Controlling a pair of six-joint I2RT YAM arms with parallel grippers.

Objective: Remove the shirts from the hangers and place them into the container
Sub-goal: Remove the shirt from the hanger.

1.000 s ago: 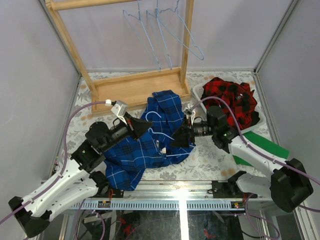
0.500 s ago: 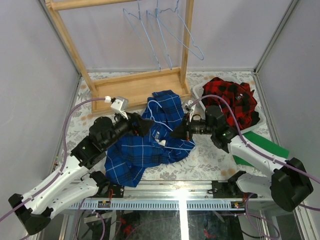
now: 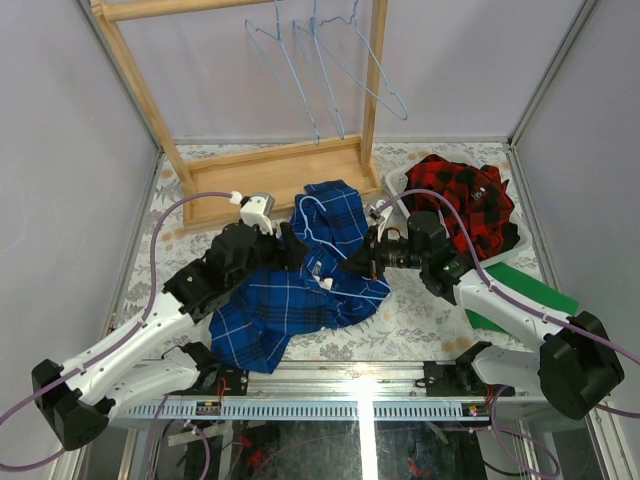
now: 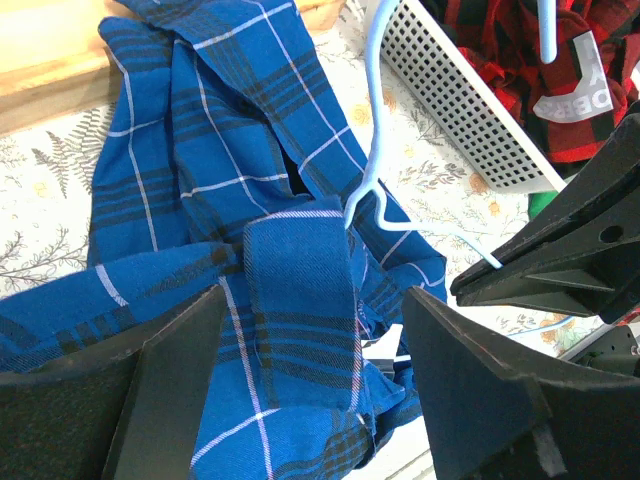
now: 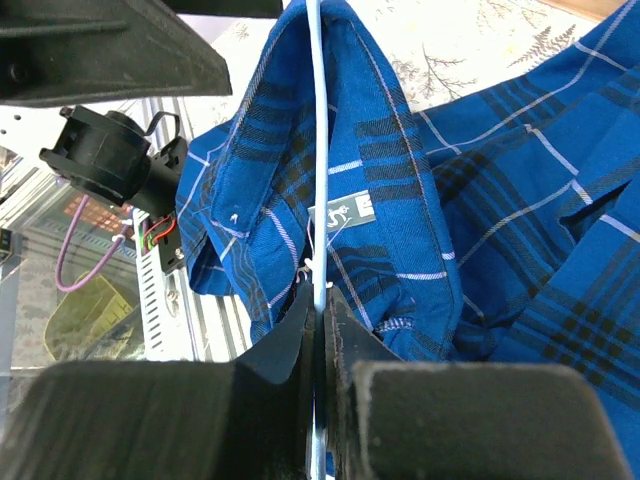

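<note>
A blue plaid shirt [image 3: 300, 285] lies crumpled on the table between my arms, with a light-blue wire hanger [image 4: 374, 140] still threaded through its collar. My right gripper [image 5: 318, 296] is shut on that hanger's wire [image 5: 318, 150] just below the collar [image 5: 385, 190]. My left gripper [image 4: 312, 300] hovers open over a fold of the shirt [image 4: 295, 290], its fingers either side and gripping nothing. In the top view the left gripper [image 3: 290, 244] and right gripper [image 3: 353, 267] face each other across the shirt. A red-and-black plaid shirt [image 3: 462, 198] fills the white lattice container [image 4: 460, 105] at the right.
The wooden rack [image 3: 270, 175] stands at the back, and empty light-blue hangers [image 3: 320, 70] hang from its top bar. A flat green cloth [image 3: 530, 290] lies near the right arm. Grey walls close in both sides.
My left gripper opened, let go of the blue shirt and moved down toward the collar. My right gripper shut on the hanger wire. The shirt bunched toward the middle.
</note>
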